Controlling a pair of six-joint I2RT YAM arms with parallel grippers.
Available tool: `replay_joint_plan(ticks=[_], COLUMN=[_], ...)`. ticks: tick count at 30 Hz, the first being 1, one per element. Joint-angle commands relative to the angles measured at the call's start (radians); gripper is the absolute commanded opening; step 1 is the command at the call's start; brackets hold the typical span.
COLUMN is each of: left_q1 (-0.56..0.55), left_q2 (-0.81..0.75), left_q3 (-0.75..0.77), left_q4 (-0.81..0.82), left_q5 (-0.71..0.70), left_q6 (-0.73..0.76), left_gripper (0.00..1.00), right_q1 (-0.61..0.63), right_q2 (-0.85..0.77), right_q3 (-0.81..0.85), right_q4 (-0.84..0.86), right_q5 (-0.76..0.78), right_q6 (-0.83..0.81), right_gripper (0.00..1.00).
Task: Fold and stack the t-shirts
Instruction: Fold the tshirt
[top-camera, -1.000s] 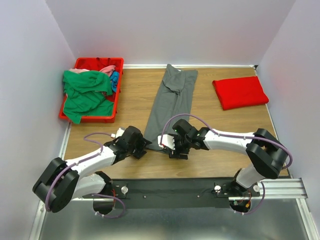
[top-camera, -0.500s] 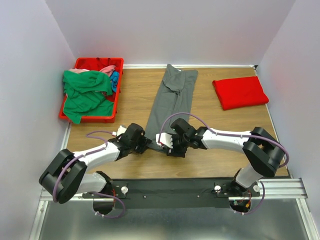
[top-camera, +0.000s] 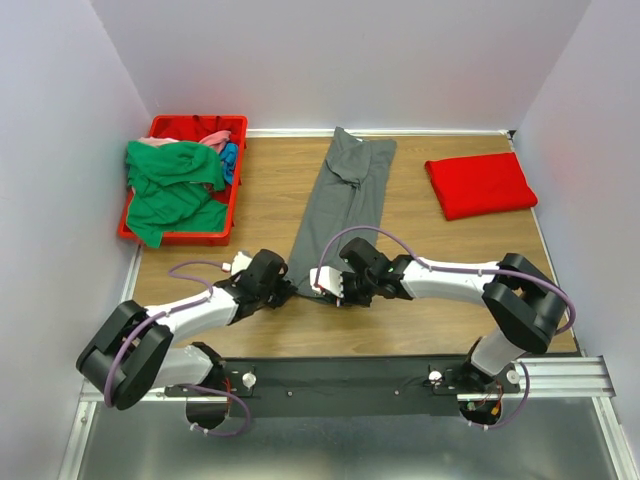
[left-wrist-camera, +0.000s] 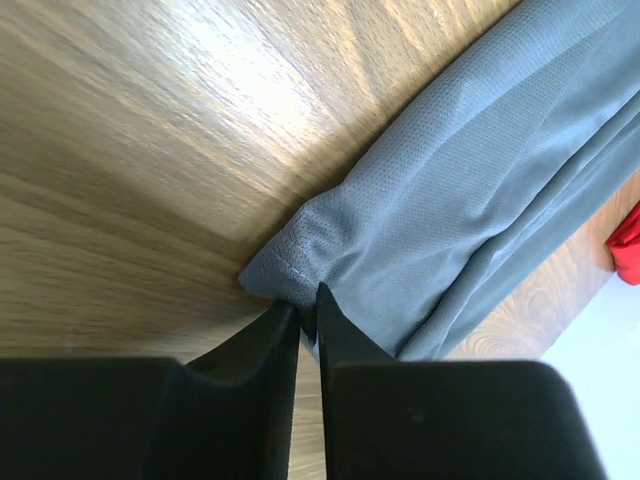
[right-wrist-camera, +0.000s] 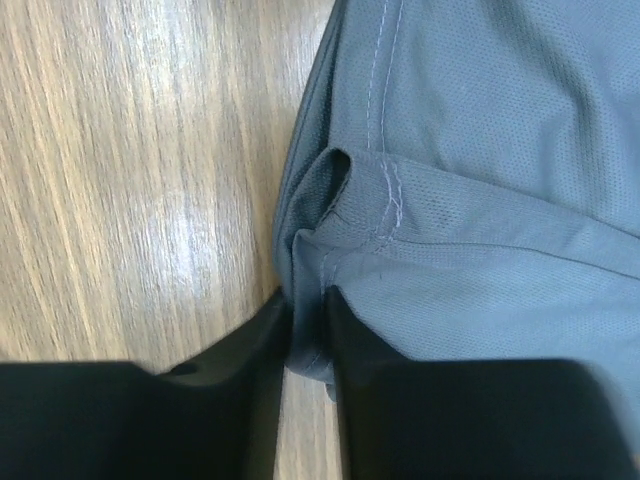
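Note:
A dark grey t-shirt (top-camera: 345, 200) lies folded into a long strip down the middle of the table. Its near left corner (left-wrist-camera: 300, 255) is pinched in my left gripper (left-wrist-camera: 308, 310), which is shut on the cloth. My right gripper (right-wrist-camera: 310, 310) is shut on the near right corner of the same hem (right-wrist-camera: 400, 210). Both grippers meet at the strip's near end, the left gripper (top-camera: 287, 289) beside the right gripper (top-camera: 322, 285). A folded red t-shirt (top-camera: 480, 184) lies at the far right. Green (top-camera: 172, 190), pink (top-camera: 214, 139) and blue (top-camera: 230, 158) t-shirts are heaped in the bin.
A red plastic bin (top-camera: 190, 125) stands at the far left corner, with the green shirt spilling over its near rim. White walls close in the table on three sides. Bare wood (top-camera: 270, 180) shows between bin and grey strip.
Both grippers slid inward to the grey shirt's near corners and closed on the hem; one second ago their jaws stood apart.

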Motion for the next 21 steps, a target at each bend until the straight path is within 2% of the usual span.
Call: replay_joint_plan(ticks=[1, 9, 21], left_q1=[0.01, 0.01, 0.011], left_q2=[-0.041, -0.073, -0.104], left_q3=[-0.032, -0.063, -0.061], left_q4=[-0.015, 0.042, 0.074], left_q5=[-0.066, -0.054, -0.019], left_q6=[0.056, 0.093, 0.117], left_gripper=[0.15, 0.02, 0.0], right_q1=[0.007, 0.007, 0.008], right_q2=[0.018, 0.004, -0.028], right_q3=[-0.022, -0.025, 0.007], right_q4=[-0.004, -0.029, -0.124], right_q5=[-0.018, -0.061, -0.113], right_q6=[0.004, -0.002, -0.056], right_gripper=[0.22, 0.03, 0.0])
